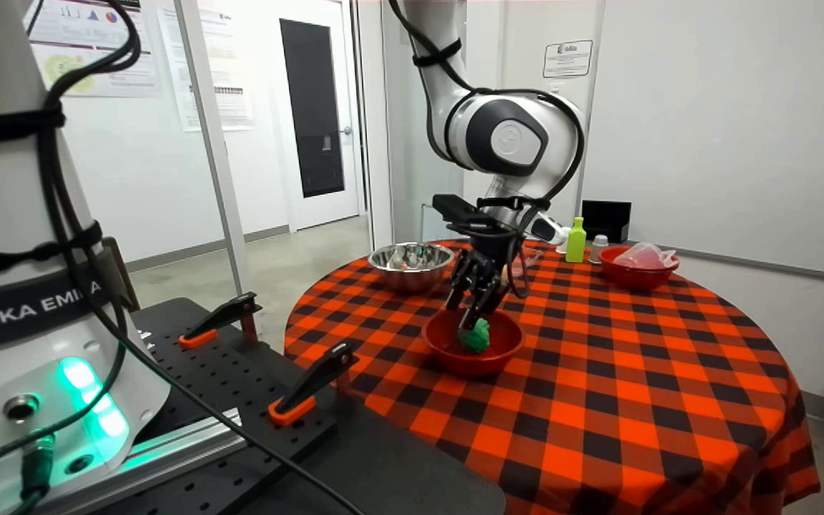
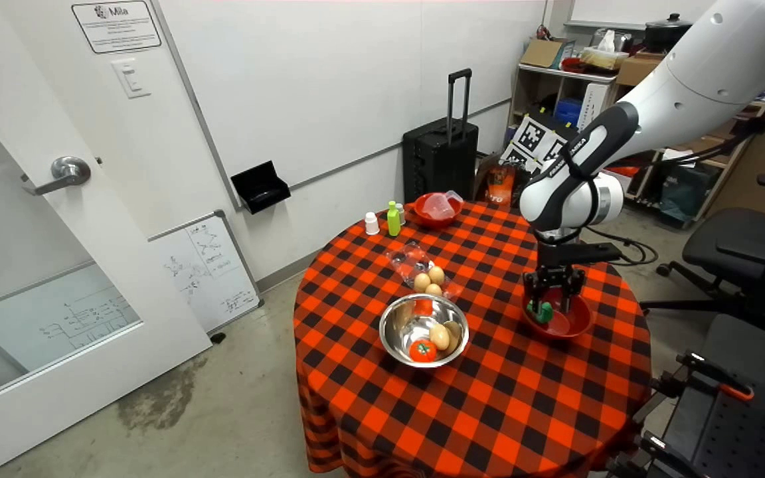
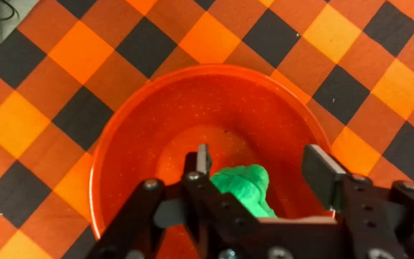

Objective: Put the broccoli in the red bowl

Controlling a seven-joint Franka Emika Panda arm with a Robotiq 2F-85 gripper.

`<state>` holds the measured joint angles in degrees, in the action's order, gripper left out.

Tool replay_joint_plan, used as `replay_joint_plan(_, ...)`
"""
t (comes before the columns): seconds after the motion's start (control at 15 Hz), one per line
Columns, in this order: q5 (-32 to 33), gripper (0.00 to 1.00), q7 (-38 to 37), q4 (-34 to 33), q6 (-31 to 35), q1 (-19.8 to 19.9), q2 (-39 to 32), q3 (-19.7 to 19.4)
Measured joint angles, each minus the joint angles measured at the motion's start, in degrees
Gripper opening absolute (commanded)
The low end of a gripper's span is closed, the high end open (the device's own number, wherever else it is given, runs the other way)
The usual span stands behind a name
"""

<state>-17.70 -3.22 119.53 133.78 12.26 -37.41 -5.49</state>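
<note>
The red bowl (image 1: 466, 366) stands on the table, and it also shows in an exterior view (image 2: 579, 317) and the wrist view (image 3: 199, 100). The broccoli (image 3: 244, 183), a green lumpy piece, is inside this bowl; it shows in both exterior views (image 1: 476, 336) (image 2: 543, 313). My gripper (image 3: 259, 158) points down into the bowl with its fingers wide apart. The broccoli lies between and below the fingers, nearer the left finger in the wrist view, with a gap to the right finger. The left finger and palm hide part of its stem.
A silver metal bowl (image 2: 389, 332) holds a tomato and tan egg-like items. Several more eggs (image 2: 422, 283) lie by a clear carton (image 2: 409, 257). A yellow-green bottle (image 2: 393, 220), a white cup (image 2: 372, 224) and another red bowl (image 2: 429, 221) with a clear cup stand at the table's edge.
</note>
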Motion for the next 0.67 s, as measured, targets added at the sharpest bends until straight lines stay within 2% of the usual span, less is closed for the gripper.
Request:
replay_joint_plan(0.33,-0.3,1.0,-0.2,2.4,-0.2,-0.1,3.5,0.3)
replay_joint_plan(0.47,-0.3,1.0,-0.4,5.8,-1.6,-0.4,8.1,0.7)
replay_joint_plan(0.67,-0.2,1.0,0.6,11.5,-7.5,-1.5,17.0,2.1)
